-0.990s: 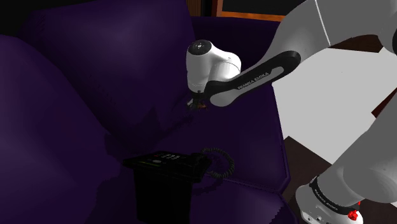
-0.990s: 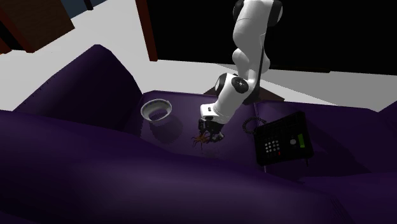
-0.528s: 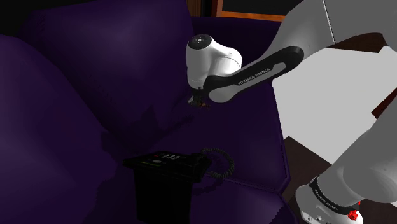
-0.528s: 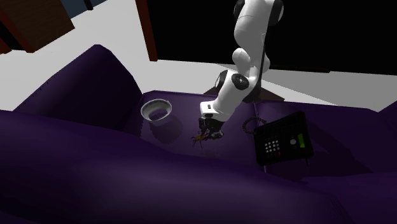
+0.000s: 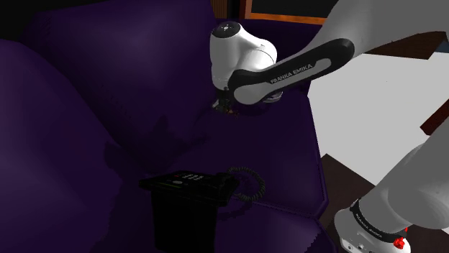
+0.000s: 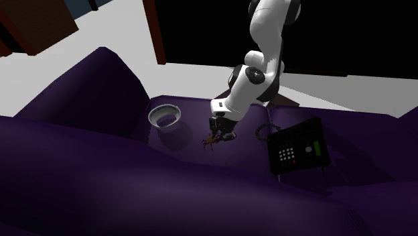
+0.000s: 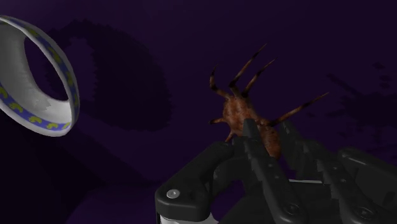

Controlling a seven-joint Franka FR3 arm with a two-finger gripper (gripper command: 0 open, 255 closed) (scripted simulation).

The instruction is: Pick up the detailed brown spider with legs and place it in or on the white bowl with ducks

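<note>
Jaws narrow, clamped on the body of the brown spider [image 7: 247, 118], legs free beyond them, white bowl [image 7: 69, 95] nearby.

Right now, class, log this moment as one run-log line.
stage: lift | gripper: shut on spider | bowl: spider not yet in it | surface: purple sofa | nearby: black phone

"FRANKA EMIKA" is printed in white on the arm [image 5: 291, 72]. The key marks on the phone [image 6: 298, 149] cannot be read.

The white arm [image 6: 266, 30] bends downward at the wrist. Its black hand [image 7: 267, 137] is closed on the brown spider [image 7: 243, 111].
</note>
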